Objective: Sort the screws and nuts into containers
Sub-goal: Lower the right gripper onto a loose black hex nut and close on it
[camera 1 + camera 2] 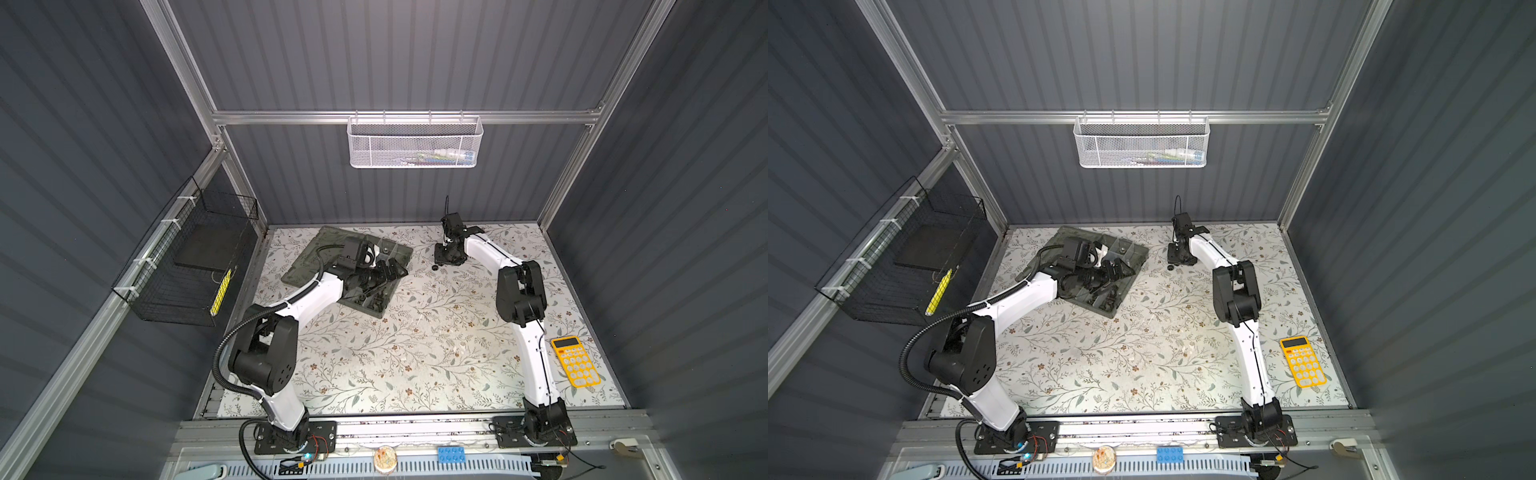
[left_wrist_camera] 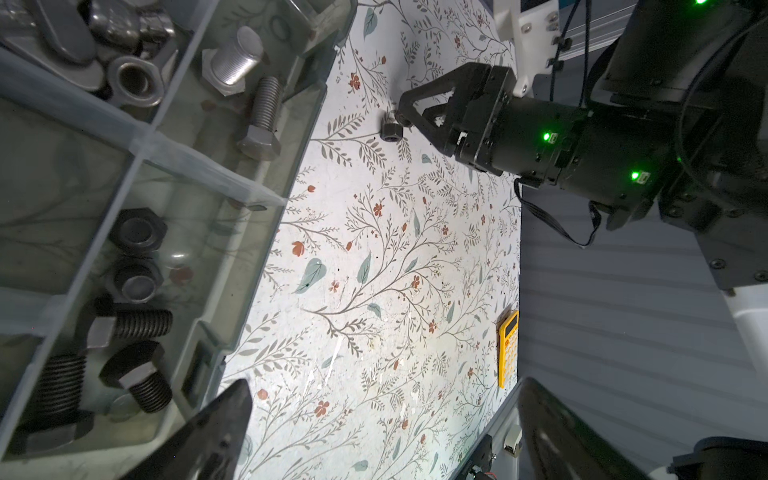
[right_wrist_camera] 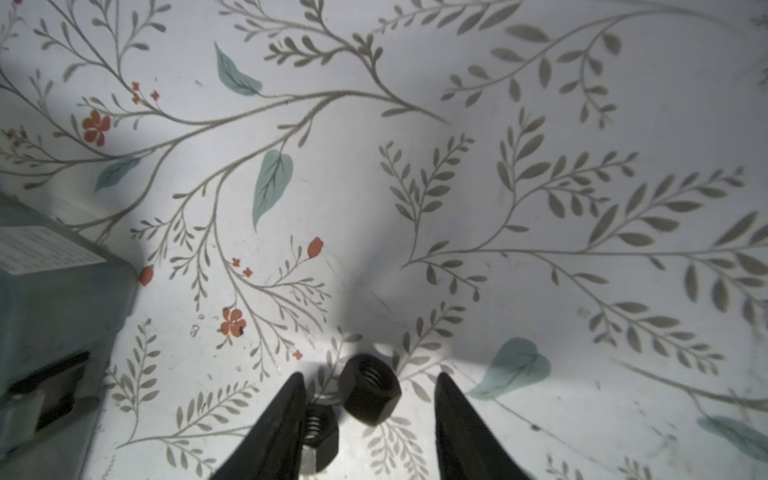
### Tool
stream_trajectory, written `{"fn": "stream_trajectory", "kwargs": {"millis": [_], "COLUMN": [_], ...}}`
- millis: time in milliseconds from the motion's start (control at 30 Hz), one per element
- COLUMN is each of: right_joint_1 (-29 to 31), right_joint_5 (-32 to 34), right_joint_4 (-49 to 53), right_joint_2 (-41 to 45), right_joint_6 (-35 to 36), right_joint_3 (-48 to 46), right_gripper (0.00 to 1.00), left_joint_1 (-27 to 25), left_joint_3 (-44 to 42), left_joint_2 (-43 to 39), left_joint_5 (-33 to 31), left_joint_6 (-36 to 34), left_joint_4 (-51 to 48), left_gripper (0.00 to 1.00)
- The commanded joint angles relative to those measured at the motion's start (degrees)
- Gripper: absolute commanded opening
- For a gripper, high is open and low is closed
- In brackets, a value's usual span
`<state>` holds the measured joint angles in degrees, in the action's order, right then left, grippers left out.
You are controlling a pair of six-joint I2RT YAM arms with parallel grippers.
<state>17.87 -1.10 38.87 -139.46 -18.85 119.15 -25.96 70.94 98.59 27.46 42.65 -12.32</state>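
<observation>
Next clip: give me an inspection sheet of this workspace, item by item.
Surface: floral table cover, flat.
Job's things: organizer box open, screws and nuts in its compartments; black nut loose on the cover, another black threaded piece beside it.
Clutter: yellow calculator near the right edge.
Grippers: left gripper open, above the box's edge; right gripper jaws apart, straddling the loose nut.
Cables: black conduit along the left arm; loose wires by the right base.
Surroundings: white mesh basket, black wire basket, grey ribbed walls.

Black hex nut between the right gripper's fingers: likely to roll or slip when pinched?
The black hex nut looks solid metal: probably rigid, heavy for its size. Flat sides should resist rolling, but on the smooth floral table it may skid or twist when the right gripper pinches.
</observation>
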Motion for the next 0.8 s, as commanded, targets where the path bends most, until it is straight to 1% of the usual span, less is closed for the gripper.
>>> {"fn": "stream_trajectory", "kwargs": {"millis": [0, 233, 533, 767], "right_joint_1": [-0.2, -0.2, -0.2, -0.2], "right_joint_5": [-0.4, -0.6, -0.8, -1.7], "right_joint_4": [1.4, 1.5, 4.1, 6.1], "right_joint_2": [-1.2, -2.7, -5.8, -6.2], "right_joint_6": [0.6, 0.8, 1.6, 1.0], "right_joint_3": [1.2, 2.2, 6.9, 7.4], "right_gripper": [0.49, 0.41, 0.36, 0.3], "left_joint_1": [-0.4, -0.4, -0.3, -0.3], "left_joint_3": [1.7, 1.0, 1.2, 1.2], "left_joint_2": [0.9, 0.9, 0.7, 0.8], "left_joint_5": [1.4, 1.4, 1.2, 1.1], "left_joint_6": [-1.2, -1.2, -1.5, -1.5], "left_joint_4": [-0.1, -0.1, -0.7, -0.7], "left_gripper": [1.0, 1.0, 1.0, 1.0]}}
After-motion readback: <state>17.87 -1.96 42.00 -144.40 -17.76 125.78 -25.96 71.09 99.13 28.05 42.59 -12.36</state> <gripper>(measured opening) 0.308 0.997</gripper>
